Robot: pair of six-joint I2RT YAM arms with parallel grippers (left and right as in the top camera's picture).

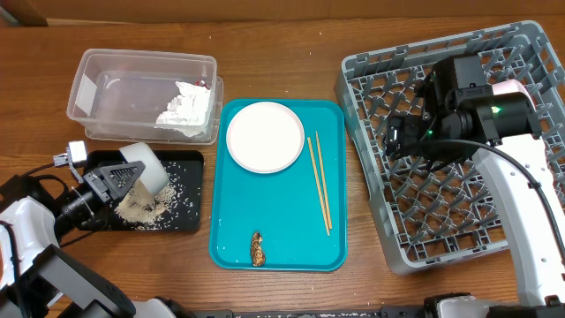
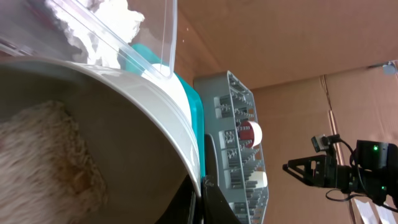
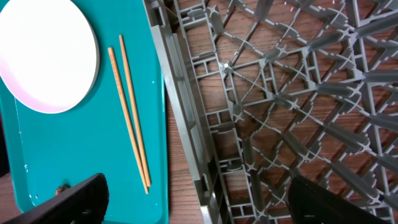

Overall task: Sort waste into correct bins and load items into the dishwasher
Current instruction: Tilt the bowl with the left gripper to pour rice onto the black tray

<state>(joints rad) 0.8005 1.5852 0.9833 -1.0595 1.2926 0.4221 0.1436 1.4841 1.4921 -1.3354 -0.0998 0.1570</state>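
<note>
My left end effector (image 1: 119, 179) is clamped on a small bowl (image 1: 146, 168), tipped over the black tray (image 1: 190, 221), where rice (image 1: 141, 209) lies scattered. My right end effector (image 1: 399, 138) hangs with fingers apart above the dish rack (image 1: 424, 221). The napkin (image 1: 187, 104) is in the clear tub (image 1: 97, 66). Something pinkish-white (image 1: 508, 87) sits in the rack, mostly hidden. I judge the job about halfway: plate (image 1: 265, 136), chopsticks (image 1: 319, 181) and brown scrap (image 1: 257, 248) wait on the teal tray (image 1: 287, 252).
</note>
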